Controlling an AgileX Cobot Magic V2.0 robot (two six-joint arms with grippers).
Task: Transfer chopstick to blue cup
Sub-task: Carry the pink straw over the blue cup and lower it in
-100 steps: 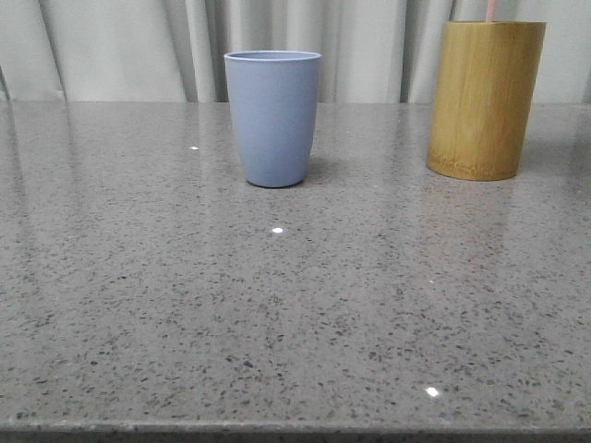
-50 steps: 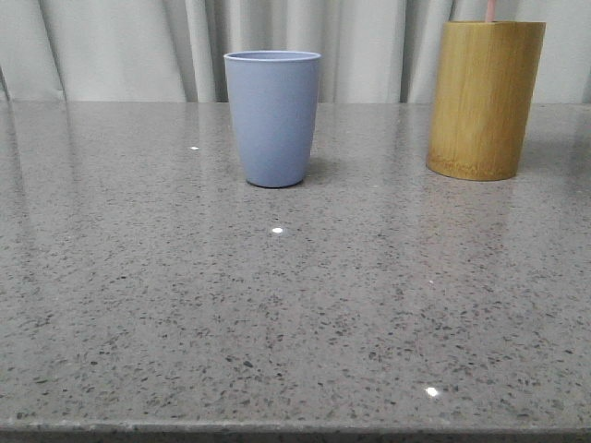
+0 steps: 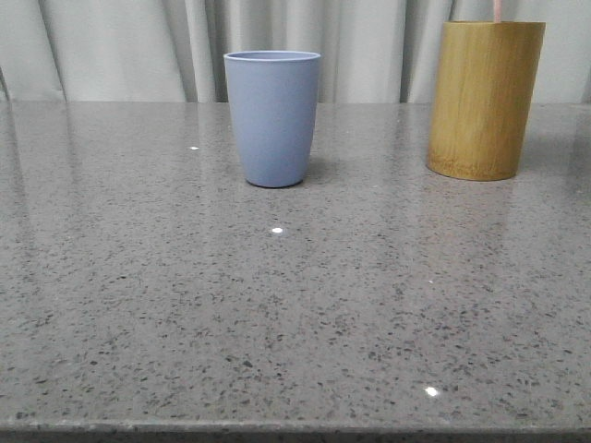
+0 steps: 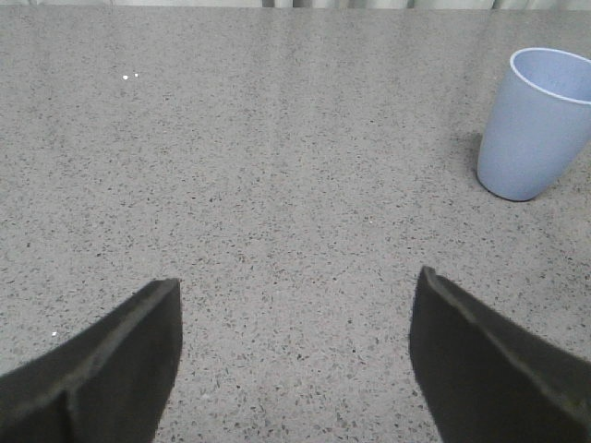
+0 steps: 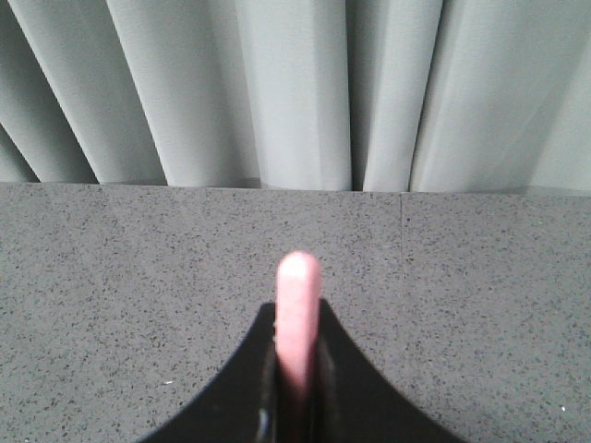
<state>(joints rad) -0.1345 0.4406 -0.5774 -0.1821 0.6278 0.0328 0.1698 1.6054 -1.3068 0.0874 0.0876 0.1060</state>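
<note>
The blue cup (image 3: 272, 120) stands upright at the back middle of the table; it also shows in the left wrist view as the blue cup (image 4: 540, 125), empty as far as its rim lets me see. A pale pink chopstick (image 5: 298, 318) is pinched between the fingers of my right gripper (image 5: 297, 312), which is shut on it above the table. A short bit of chopstick (image 3: 499, 9) rises above the bamboo cylinder (image 3: 485, 97). My left gripper (image 4: 295, 318) hangs open over bare table, left of the cup, holding nothing. Neither gripper shows in the front view.
The tall yellow-brown bamboo cylinder stands at the back right, right of the cup. A grey speckled stone table (image 3: 277, 305) runs to a pleated pale curtain (image 3: 129, 46) behind it. The table's front edge lies at the bottom of the front view.
The bit of chopstick above the bamboo cylinder has shifted slightly to the right. The cup and cylinder have not moved.
</note>
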